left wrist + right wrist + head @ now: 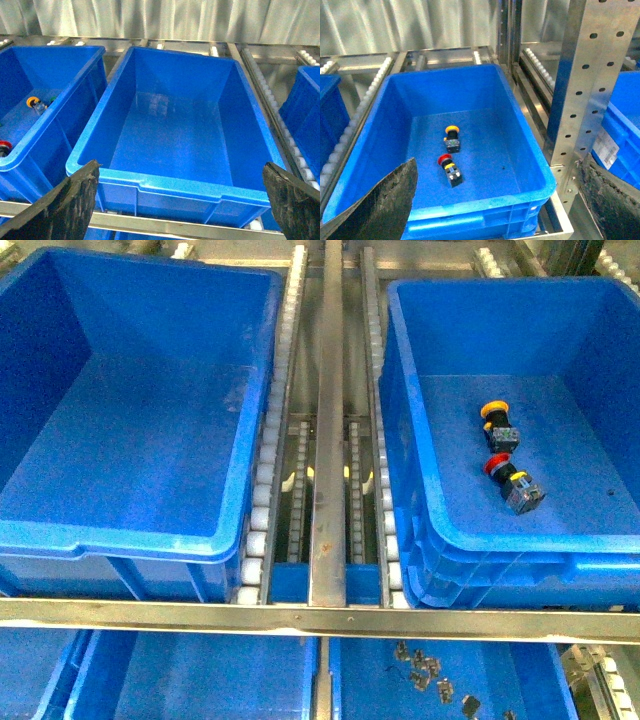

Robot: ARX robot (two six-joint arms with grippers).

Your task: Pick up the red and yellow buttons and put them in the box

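Note:
A yellow button (497,420) and a red button (510,480) lie on their sides on the floor of the right blue bin (420,440). The right wrist view shows the same yellow button (452,137) and red button (448,169). The box (120,537), a deep blue bin on the left, holds nothing; it fills the left wrist view (170,182). My left gripper (182,200) hangs open in front of the box's near rim. The right gripper (497,200) is open before the near rim of the buttons' bin (470,210). Neither arm shows in the front view.
White roller tracks (268,470) and a steel rail (327,440) separate the two bins, with a steel crossbar (300,618) in front. A lower bin holds small metal parts (425,670). A perforated steel post (585,80) stands beside the right bin. Another bin (60,100) shows yellow and red caps.

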